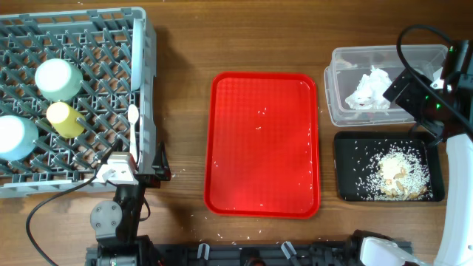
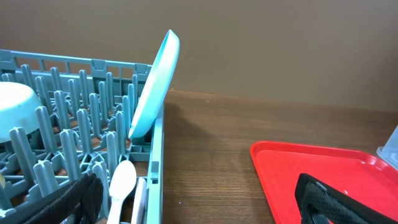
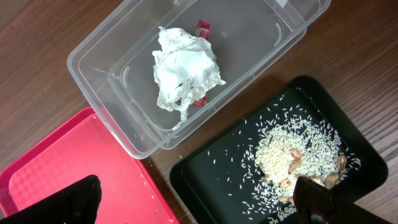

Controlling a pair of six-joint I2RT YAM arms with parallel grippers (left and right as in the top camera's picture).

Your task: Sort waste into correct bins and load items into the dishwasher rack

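The grey dishwasher rack (image 1: 81, 33) at the far left holds two pale blue-green bowls (image 1: 58, 78) (image 1: 15, 137), a yellow cup (image 1: 65, 120) and a white spoon (image 1: 133, 118). In the left wrist view a plate (image 2: 155, 87) stands on edge by the rack wall (image 2: 157, 149), with the spoon (image 2: 121, 186) lying beside it. My left gripper (image 1: 129, 171) (image 2: 199, 208) is open and empty at the rack's near right corner. The clear tub (image 1: 341, 81) (image 3: 93, 68) contains the tissue (image 3: 183, 68) and red wrapper (image 3: 202, 28). The black tray (image 1: 347, 170) (image 3: 211, 174) carries rice scraps (image 3: 292, 149). My right gripper (image 1: 405, 87) (image 3: 196, 205) hovers open above the clear tub.
The red serving tray (image 1: 262, 144) lies in the middle with a few stray rice grains on it. Loose grains dot the wood along the table's front edge. A black cable (image 1: 52, 199) loops by the left arm's base.
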